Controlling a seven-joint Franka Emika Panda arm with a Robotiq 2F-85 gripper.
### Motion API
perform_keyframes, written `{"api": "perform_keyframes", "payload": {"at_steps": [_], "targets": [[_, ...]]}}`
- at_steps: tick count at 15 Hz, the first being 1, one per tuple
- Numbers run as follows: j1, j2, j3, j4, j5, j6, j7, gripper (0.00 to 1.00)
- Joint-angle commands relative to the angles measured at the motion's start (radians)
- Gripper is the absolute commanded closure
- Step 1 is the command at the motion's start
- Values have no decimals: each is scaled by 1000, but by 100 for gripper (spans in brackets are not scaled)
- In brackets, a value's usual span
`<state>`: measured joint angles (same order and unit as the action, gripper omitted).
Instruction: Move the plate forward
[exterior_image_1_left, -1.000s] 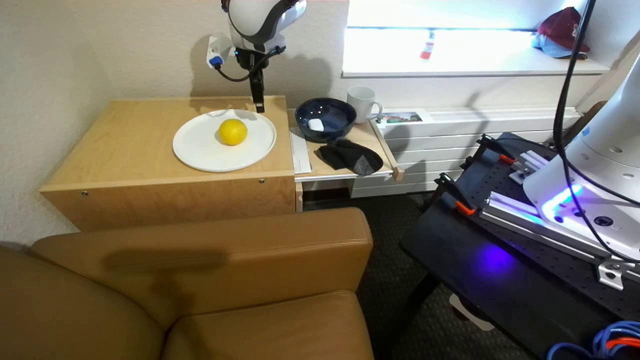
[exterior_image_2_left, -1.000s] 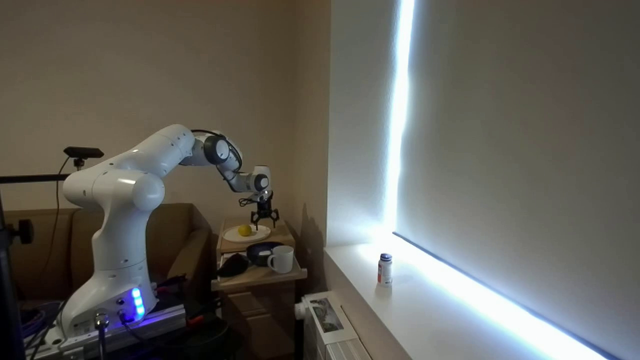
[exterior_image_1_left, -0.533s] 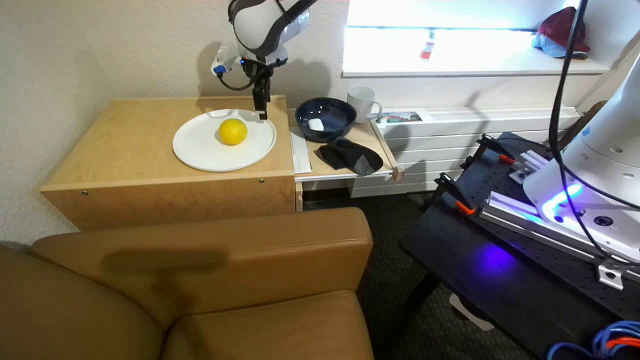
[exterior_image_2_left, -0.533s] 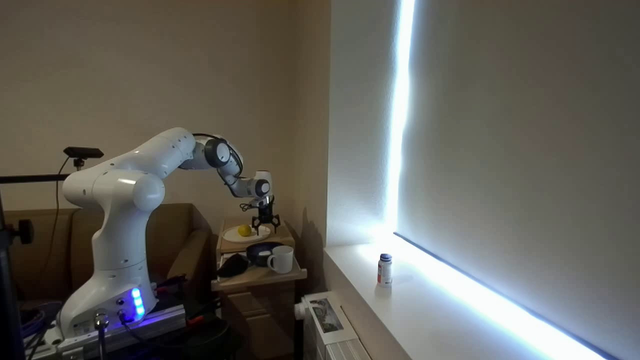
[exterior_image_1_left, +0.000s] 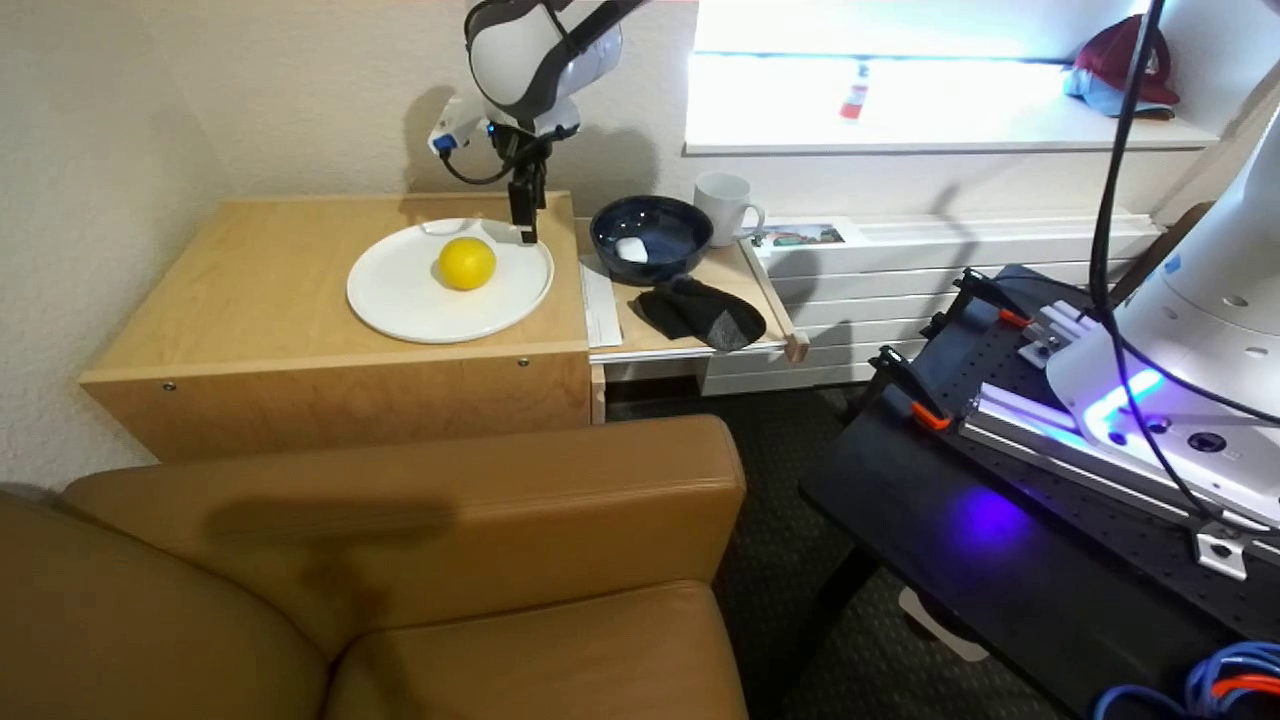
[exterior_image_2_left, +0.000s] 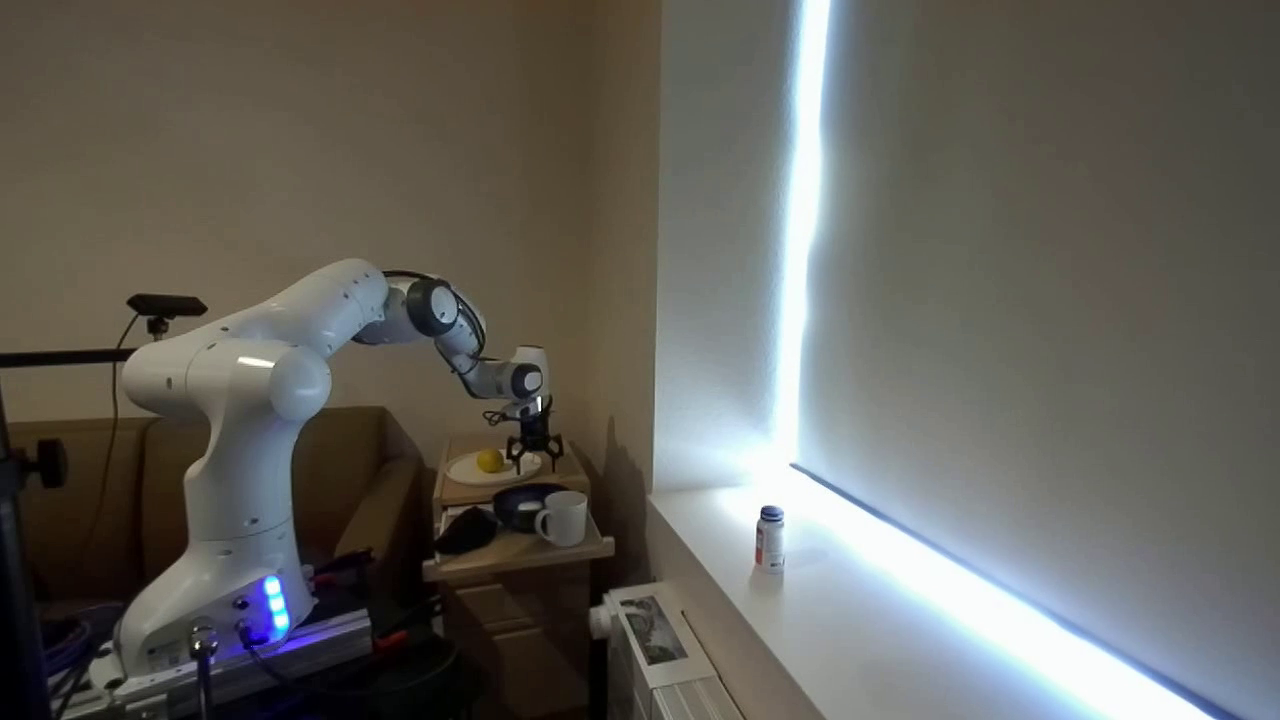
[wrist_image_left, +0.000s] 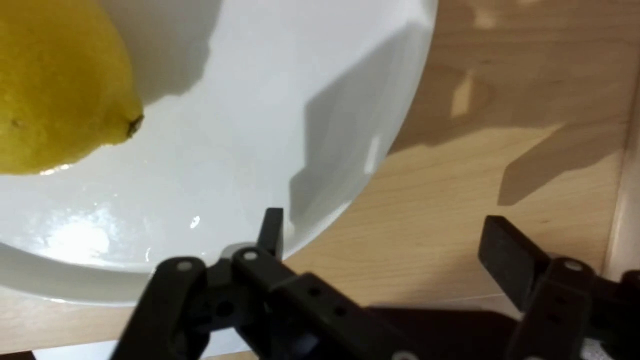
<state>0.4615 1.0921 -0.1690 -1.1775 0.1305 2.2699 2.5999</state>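
We are watching the gripper (wrist_image_left: 383, 227), spread wide at the edge of the plate (wrist_image_left: 245, 160); positioning is looking nearly done — grasp and forward move are remaining.

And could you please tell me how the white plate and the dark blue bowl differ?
The plate is white and nearly flat; the bowl is dark blue and deep. The plate is wider than the bowl. The plate carries a yellow lemon, while the bowl holds a small white object. The plate rests on the upper wooden top, the bowl on a lower surface. Both are round.
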Motion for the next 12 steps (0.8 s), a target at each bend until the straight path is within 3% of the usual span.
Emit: {"api": "perform_keyframes", "payload": {"at_steps": [1, 3, 8, 12], "targets": [[4, 6, 1, 6, 27, 0, 0, 0], [8, 21, -10, 11, 63, -10, 1, 0], [4, 9, 3, 0, 33, -1, 1, 0], [51, 57, -119, 8, 139, -43, 2, 0]]}}
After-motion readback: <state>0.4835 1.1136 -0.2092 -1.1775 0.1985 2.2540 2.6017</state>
